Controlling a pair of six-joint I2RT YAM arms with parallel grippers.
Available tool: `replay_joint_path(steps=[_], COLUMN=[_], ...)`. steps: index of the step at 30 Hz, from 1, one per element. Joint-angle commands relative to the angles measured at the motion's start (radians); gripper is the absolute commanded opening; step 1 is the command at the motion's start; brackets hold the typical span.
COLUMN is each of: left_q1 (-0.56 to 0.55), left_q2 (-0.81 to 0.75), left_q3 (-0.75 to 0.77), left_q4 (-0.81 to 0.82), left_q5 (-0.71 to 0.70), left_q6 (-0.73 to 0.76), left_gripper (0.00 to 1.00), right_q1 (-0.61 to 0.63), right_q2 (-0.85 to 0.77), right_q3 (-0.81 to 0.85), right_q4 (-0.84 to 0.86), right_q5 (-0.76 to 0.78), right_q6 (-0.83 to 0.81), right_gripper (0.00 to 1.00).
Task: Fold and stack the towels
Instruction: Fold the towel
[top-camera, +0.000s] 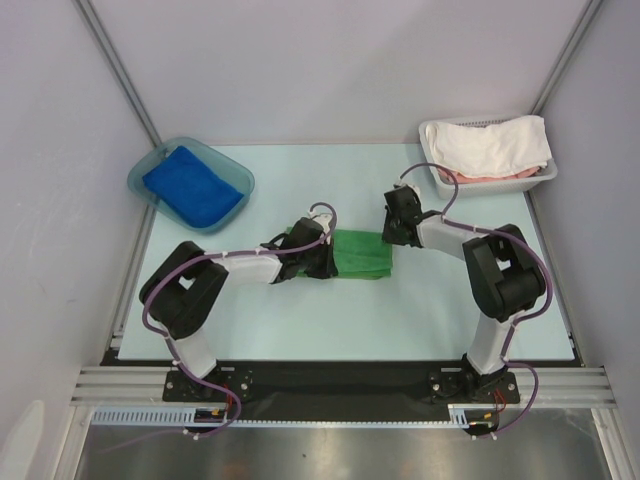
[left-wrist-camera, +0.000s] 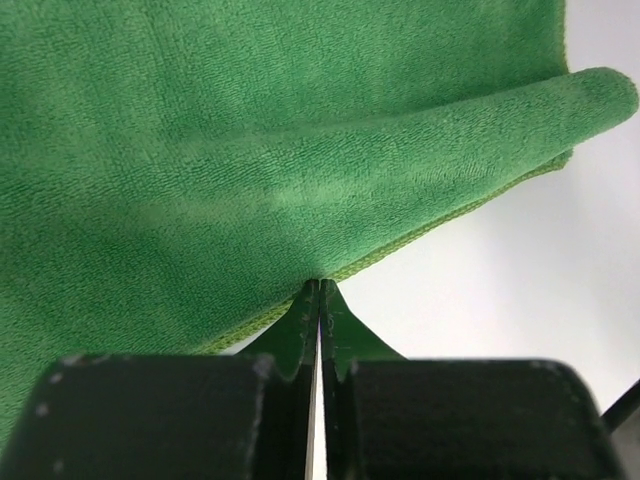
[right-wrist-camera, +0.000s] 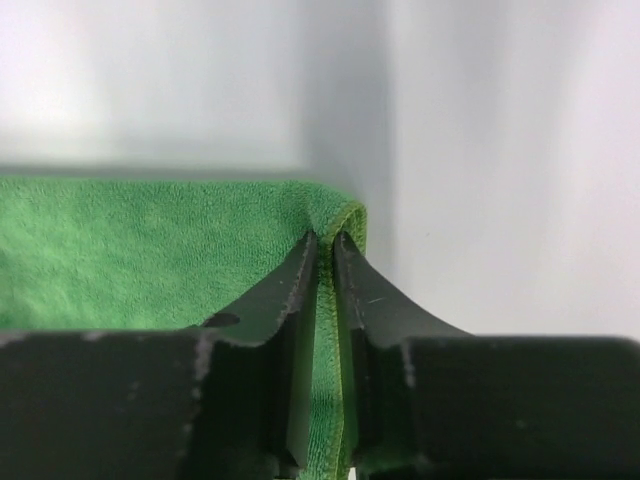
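The green towel (top-camera: 362, 255) lies folded at the middle of the table. My left gripper (top-camera: 326, 256) is near the middle of its front edge; in the left wrist view the gripper (left-wrist-camera: 320, 285) is shut, its tips pinching the towel's (left-wrist-camera: 250, 150) hemmed edge, with a fold bulging to the right. My right gripper (top-camera: 393, 238) is at the towel's right end; in the right wrist view the gripper (right-wrist-camera: 326, 238) is shut on a corner of the towel (right-wrist-camera: 130, 260), with cloth between the fingers. The royal blue towel (top-camera: 192, 185) lies folded in a bin. The purple towel is out of view.
A translucent blue bin (top-camera: 236, 170) holding the blue towel stands at the back left. A white basket (top-camera: 440, 180) at the back right holds a white cloth (top-camera: 495, 143) over a pinkish item (top-camera: 500, 176). Grey walls enclose the table on three sides.
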Motion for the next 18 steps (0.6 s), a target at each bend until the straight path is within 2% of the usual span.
replay_joint_path(steps=[1,4,8,12,15,18], left_q1=[-0.009,-0.009,-0.007,-0.008,-0.010,-0.010], left_q2=[-0.013,-0.020,-0.011,-0.048,-0.114,-0.157], left_q3=[-0.005,-0.028,-0.043,-0.048,-0.022,0.010], left_q4=[-0.001,-0.001,0.005,0.019,-0.010,-0.030], left_q5=[-0.034,-0.040,-0.036,0.009,0.015,0.019], left_q6=[-0.010,-0.014,-0.011,-0.011,-0.008,-0.010], left_gripper=[0.01,0.00,0.00,0.00,0.00,0.00], right_q1=[-0.024,-0.047,-0.067,-0.074,-0.074,-0.071], right_q2=[0.004,0.007,0.029,0.039,-0.040,-0.150], right_q3=[0.049,0.060,0.090,0.126,0.066,0.000], right_q4=[-0.004,-0.007,-0.012,-0.038,-0.041,-0.038], right_q5=[0.006,-0.013,-0.041,-0.047,-0.032,-0.032], right_q6=[0.000,-0.004,-0.014,-0.023,-0.016,-0.004], right_gripper=[0.15,0.16,0.21,0.46,0.50,0.47])
